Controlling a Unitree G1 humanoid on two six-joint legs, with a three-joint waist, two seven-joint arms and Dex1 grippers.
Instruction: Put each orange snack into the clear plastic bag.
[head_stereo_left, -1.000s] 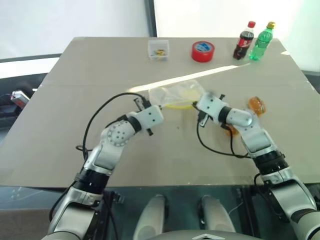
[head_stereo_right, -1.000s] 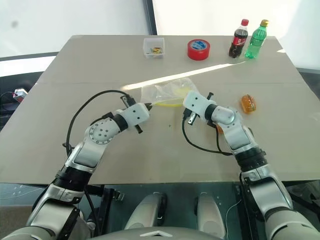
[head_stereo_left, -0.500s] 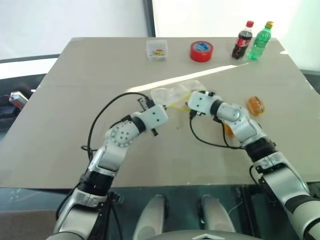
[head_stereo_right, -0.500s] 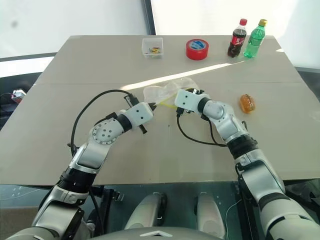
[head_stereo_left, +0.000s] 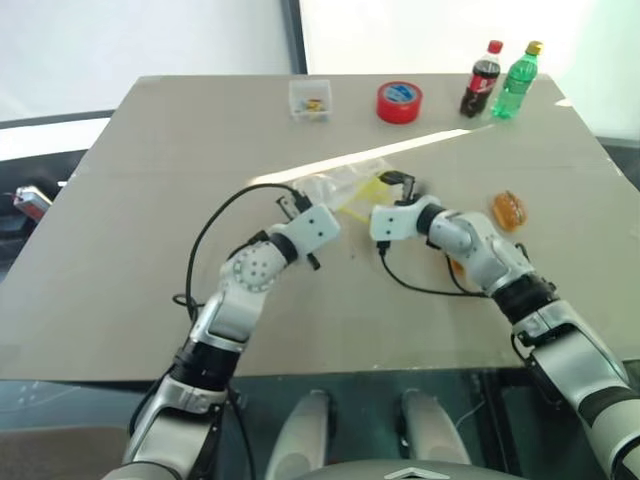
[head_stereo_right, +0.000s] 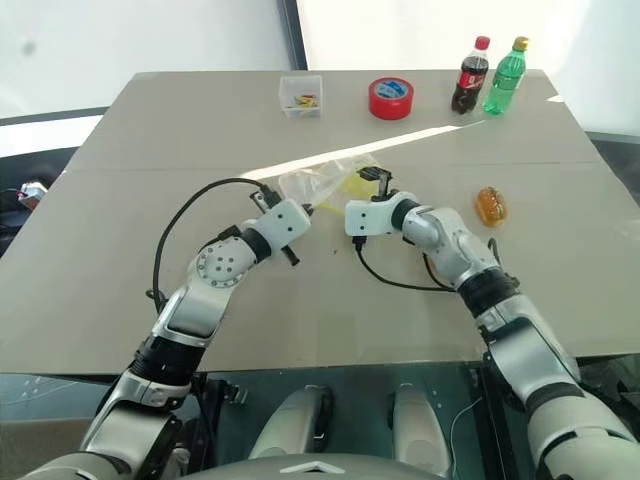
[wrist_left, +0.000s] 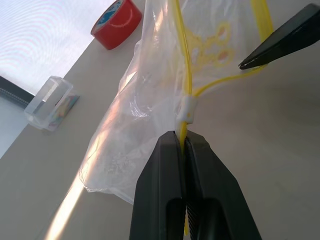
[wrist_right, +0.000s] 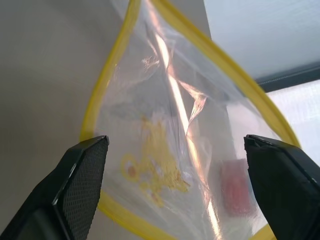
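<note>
- Clear plastic bag (head_stereo_left: 352, 187) with its yellow strip lies just above the middle of the left eye frame, on the grey tabletop (head_stereo_left: 150, 200), between the 2 hands.
- Left hand (wrist_left: 182, 142) is pinched tight on the bag's yellow strip, just beside the small white slider, as the left wrist view shows.
- Right hand (wrist_right: 175, 150) stands wide, its 2 fingers apart with the bag's yellow-rimmed mouth between them; whether they touch the strip I cannot tell.
- 1 orange snack (head_stereo_left: 508, 209) lies at the right of the left eye frame, right of the right arm and well apart from the bag. A 2nd orange snack (head_stereo_left: 456, 265) peeks out just below that arm's forearm.
- Left wrist view shows 1 black fingertip of the right hand at its upper right, near the strip.
- Along the top of the left eye frame stand a small clear box (head_stereo_left: 309, 98), a red tape roll (head_stereo_left: 399, 101), a cola bottle (head_stereo_left: 477, 82) and a green bottle (head_stereo_left: 515, 82).
</note>
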